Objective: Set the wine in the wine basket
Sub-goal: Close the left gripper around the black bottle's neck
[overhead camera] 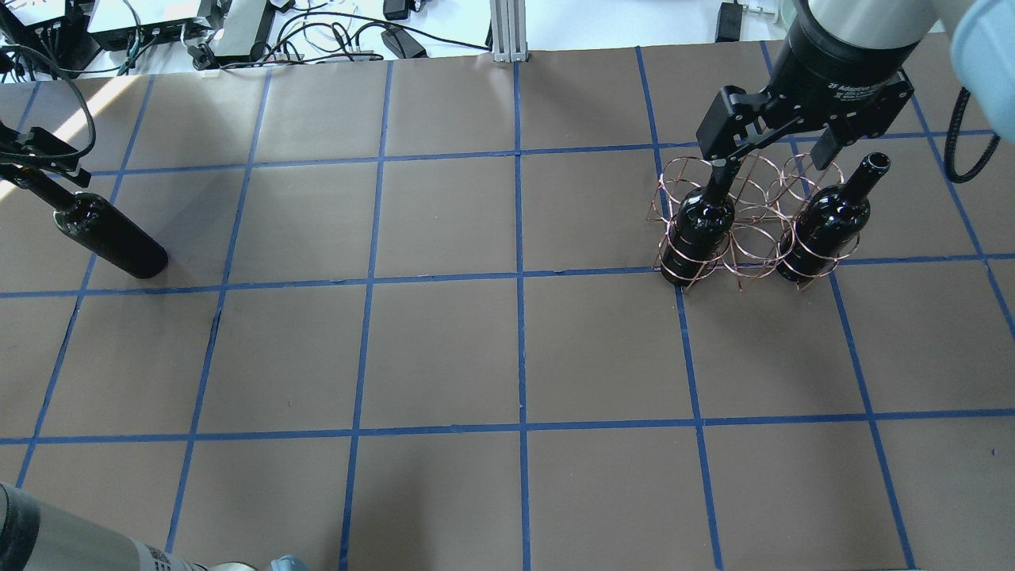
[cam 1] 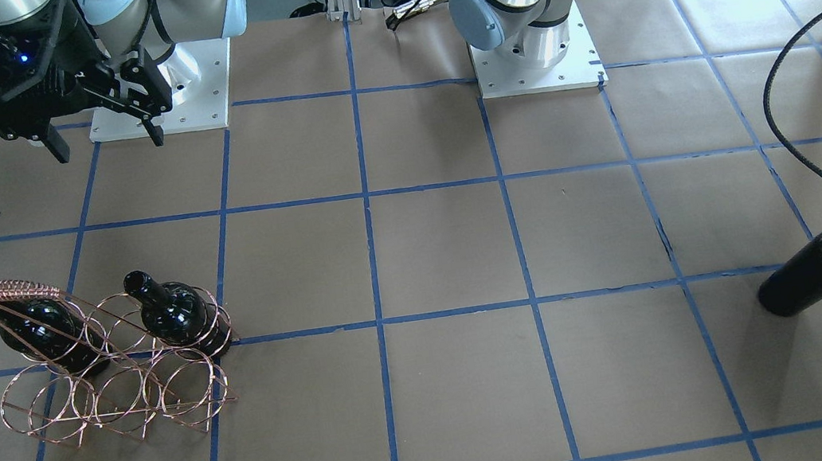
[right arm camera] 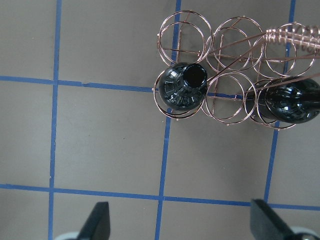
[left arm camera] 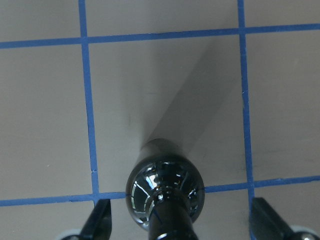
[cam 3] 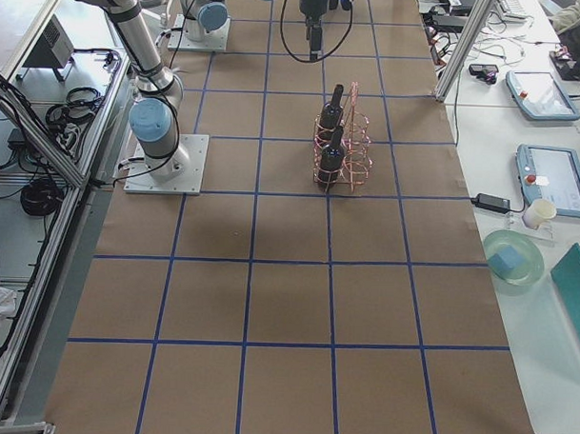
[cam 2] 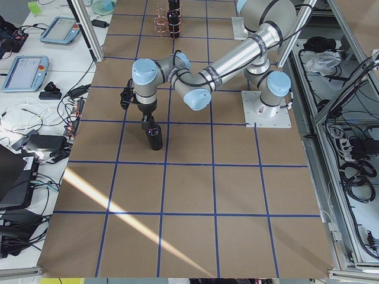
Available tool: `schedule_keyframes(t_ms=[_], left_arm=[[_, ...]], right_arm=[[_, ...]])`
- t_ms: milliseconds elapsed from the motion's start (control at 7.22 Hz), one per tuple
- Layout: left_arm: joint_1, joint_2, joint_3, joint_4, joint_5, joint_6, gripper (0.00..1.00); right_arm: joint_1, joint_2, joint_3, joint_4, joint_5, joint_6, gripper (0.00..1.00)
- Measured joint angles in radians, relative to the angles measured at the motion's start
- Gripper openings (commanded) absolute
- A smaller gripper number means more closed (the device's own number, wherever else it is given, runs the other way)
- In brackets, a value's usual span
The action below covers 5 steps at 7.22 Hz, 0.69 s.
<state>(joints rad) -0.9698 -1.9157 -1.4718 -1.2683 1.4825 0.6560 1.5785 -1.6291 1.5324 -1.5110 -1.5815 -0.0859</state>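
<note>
- The wine bottle, glossy and near-black, stands upright on the brown paper-covered table at the robot's far left, well apart from the wine basket
- The left gripper straddles the bottle's neck from above; its fingers sit wide apart on either side, not clamped on the glass
- The copper-wire wine basket sits at the robot's far right; two other bottles fill the end hoops of the row nearer the robot, while the middle hoop and the whole far row are free
- The right gripper hangs above the table on the robot's side of the basket, jaws apart and holding nothing
- To do this step well, the fingers likely need to close squarely on the neck under the rimmed mouth, since smooth glass may slip; then lift straight up, carry high enough to clear the arched handle and the standing necks, and lower upright into a free hoop
- No label shows on any bottle; small white print on the right gripper's body is too small to read surely
</note>
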Motion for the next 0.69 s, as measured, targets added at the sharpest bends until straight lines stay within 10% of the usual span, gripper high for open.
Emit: schedule_keyframes(t_ms=[692], left_arm=[[-0.017, 0.014, 0.003, -0.001, 0.045, -0.001, 0.00]], right_arm=[[0.000, 0.000, 0.000, 0.000, 0.000, 0.000, 1.00]])
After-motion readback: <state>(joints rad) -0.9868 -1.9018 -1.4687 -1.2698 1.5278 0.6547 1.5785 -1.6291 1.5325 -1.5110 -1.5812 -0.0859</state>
